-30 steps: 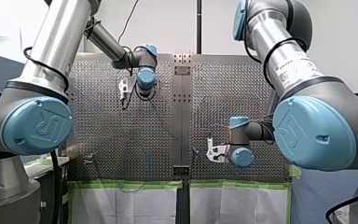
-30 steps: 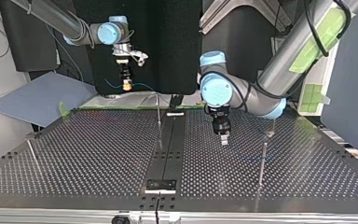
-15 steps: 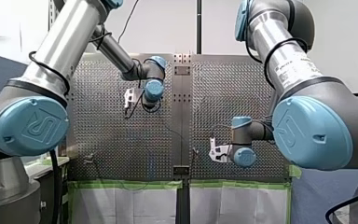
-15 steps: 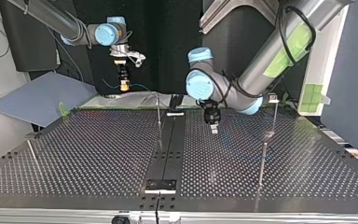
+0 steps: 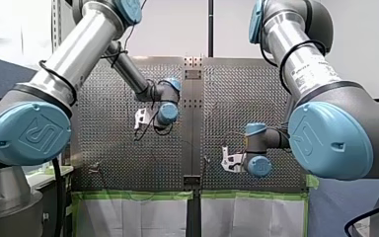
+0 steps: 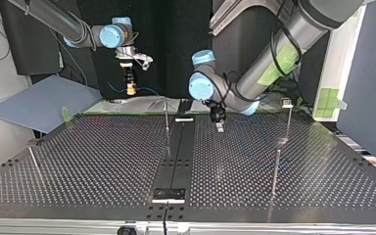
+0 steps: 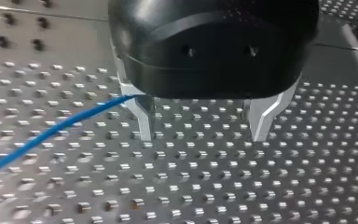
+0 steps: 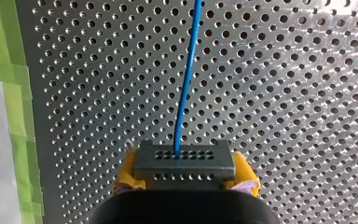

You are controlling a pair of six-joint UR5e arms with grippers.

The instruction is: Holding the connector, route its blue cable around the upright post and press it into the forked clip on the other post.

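My right gripper (image 8: 185, 179) is shut, its yellow pads clamped on the grey connector (image 8: 185, 161). The blue cable (image 8: 186, 79) runs straight out of the connector over the perforated plate. In the top view that gripper (image 6: 131, 87) hangs above the far left edge of the table. My left gripper (image 7: 203, 126) stands open just above the plate, its metal fingers (image 7: 144, 121) bare. The blue cable (image 7: 51, 133) passes beside one finger, not between them. In the top view it (image 6: 219, 125) is right of the thin upright post (image 6: 166, 117). The post with the forked clip (image 6: 287, 104) stands farther right.
A dark centre strip (image 6: 176, 147) divides the perforated table. Another thin post (image 6: 275, 171) rises at the near right, and a slanted one (image 6: 33, 159) at the near left. A grey-blue sheet (image 6: 44, 103) lies beyond the far left corner. Green tape (image 5: 138, 195) lines the table's edge.
My left arm has swung toward the centre strip and the far edge in the top view, staying low and open. My right gripper has barely shifted with the connector.
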